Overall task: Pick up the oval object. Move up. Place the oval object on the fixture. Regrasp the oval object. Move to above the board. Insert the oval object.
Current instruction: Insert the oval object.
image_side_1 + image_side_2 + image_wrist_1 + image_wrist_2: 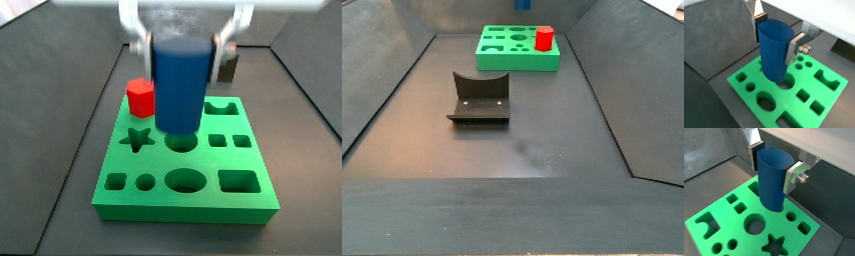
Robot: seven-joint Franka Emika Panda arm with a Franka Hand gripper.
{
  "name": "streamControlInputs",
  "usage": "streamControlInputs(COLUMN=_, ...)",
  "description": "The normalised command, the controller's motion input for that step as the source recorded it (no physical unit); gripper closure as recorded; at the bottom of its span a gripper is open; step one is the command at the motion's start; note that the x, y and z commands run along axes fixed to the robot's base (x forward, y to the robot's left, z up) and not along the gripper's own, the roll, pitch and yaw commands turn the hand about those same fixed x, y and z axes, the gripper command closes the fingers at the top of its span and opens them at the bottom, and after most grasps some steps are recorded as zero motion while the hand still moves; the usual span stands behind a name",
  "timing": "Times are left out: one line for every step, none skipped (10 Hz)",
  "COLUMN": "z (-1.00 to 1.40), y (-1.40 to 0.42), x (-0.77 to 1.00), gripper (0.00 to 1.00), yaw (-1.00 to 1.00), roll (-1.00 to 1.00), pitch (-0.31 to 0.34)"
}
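gripper (776, 35) clenched on dark blue smooth oval peg (773, 52) | peg's long axis upright, tip over your bright green board's (827, 91) middle hole | you lower straight

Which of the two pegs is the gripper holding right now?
The dark blue oval object, clamped upright in the gripper above the green board. The red hexagonal peg stands free in the board.
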Motion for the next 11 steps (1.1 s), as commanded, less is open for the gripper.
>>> streamControlInputs(z=-0.75, y=-0.56, x=0.01, gripper=1.0, yaw=0.0, roll=0.2, pitch=-0.067)
streamControlInputs(z=-0.76, y=-0.52, x=0.04, gripper=1.0, yaw=0.0, roll=0.17, pitch=-0.051)
streamControlInputs(z=-0.78, y=-0.42, x=0.18, gripper=1.0, yaw=0.0, roll=0.13, pitch=-0.049)
streamControlInputs(z=-0.79, y=-0.36, x=0.31, gripper=1.0, yaw=0.0, roll=0.11, pitch=-0.013)
streamControlInputs(z=-0.74, y=-0.35, x=0.41, gripper=1.0, yaw=0.0, roll=0.1, pitch=0.0)
streamControlInputs(z=-0.74, y=-0.23, x=0.44, gripper=1.0, yaw=0.0, roll=0.1, pitch=0.0)
streamControlInputs(z=-0.73, y=-0.14, x=0.23, gripper=1.0, yaw=0.0, roll=0.13, pitch=0.0)
streamControlInputs(z=-0.49, y=-0.01, x=-0.05, gripper=1.0, yaw=0.04, roll=0.1, pitch=-0.009)
streamControlInputs(z=-0.43, y=0.13, x=-0.52, gripper=1.0, yaw=0.12, roll=0.05, pitch=-0.011)
streamControlInputs(z=-0.41, y=0.23, x=-0.53, gripper=1.0, yaw=0.15, roll=0.0, pitch=-0.047)
streamControlInputs(z=-0.38, y=0.24, x=-0.56, gripper=1.0, yaw=0.12, roll=0.0, pitch=-0.06)
